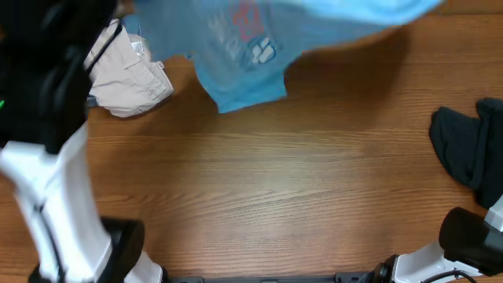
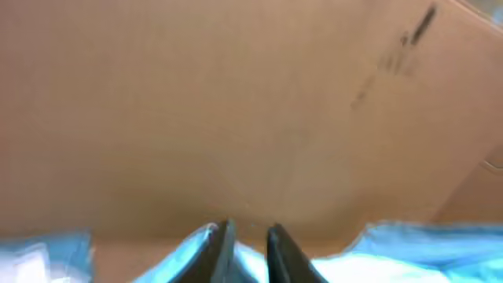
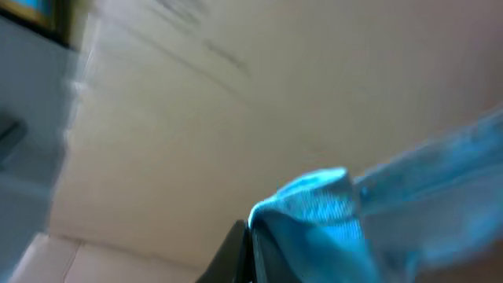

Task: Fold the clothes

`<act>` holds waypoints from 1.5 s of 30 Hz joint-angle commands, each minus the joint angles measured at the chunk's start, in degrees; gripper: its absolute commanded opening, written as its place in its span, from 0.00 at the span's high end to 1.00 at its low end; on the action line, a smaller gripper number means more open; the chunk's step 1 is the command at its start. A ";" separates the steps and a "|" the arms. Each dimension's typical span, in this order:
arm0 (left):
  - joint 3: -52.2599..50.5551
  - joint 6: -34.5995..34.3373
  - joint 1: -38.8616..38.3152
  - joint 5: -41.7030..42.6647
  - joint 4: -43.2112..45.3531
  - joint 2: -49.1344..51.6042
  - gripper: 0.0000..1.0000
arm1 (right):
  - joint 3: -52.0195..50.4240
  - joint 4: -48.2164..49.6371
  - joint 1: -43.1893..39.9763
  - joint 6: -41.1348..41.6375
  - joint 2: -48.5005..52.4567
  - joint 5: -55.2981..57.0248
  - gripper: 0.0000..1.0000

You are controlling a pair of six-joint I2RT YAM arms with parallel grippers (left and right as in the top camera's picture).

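At far left I see a beige garment on the wooden table. Left gripper: jaws narrowly apart, blue fabric between them; I cannot tell whether they grip it. The sky-blue T-shirt spans the far edge. Right gripper: closed, clamping bunched shirt fabric. A dark navy garment lies far right.
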 commanded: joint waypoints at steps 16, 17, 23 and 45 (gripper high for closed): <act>-9.31 0.17 -7.02 7.89 -30.51 6.88 0.14 | -0.17 -39.80 1.77 -22.69 0.92 26.62 0.00; -11.50 -0.02 -7.37 5.79 -30.51 6.93 0.07 | -0.15 -40.50 1.77 -22.71 0.92 28.09 0.00; -28.00 -10.40 -7.96 -1.38 -28.15 6.93 0.03 | -0.15 -44.89 1.77 -22.75 0.92 28.33 0.00; -48.83 5.73 4.66 4.74 17.03 21.55 0.96 | -0.17 -49.22 3.72 -23.15 0.92 27.76 0.00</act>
